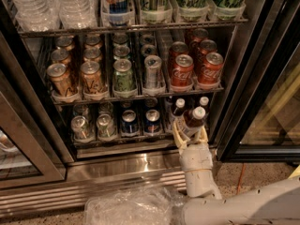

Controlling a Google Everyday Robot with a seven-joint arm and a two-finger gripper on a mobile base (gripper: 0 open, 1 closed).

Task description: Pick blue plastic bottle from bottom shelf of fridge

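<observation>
Low and right of centre, blue plastic bottle (191, 122): small and clear, dark brown drink, white screw cap, pale label round its body; tilted, cap leaning toward the upper right.
Gripper (190, 136): just under the bottle at the shelf's front edge; its two cream fingers (177, 134) clasp the bottle's lower body from either side.
Bottom shelf (122, 143): two more white-capped bottles (180, 106) behind; blue cans (140, 121) to the left.
Fridge (117, 168): steel sill beneath; red cola cans (183, 71) on the rack above.
</observation>
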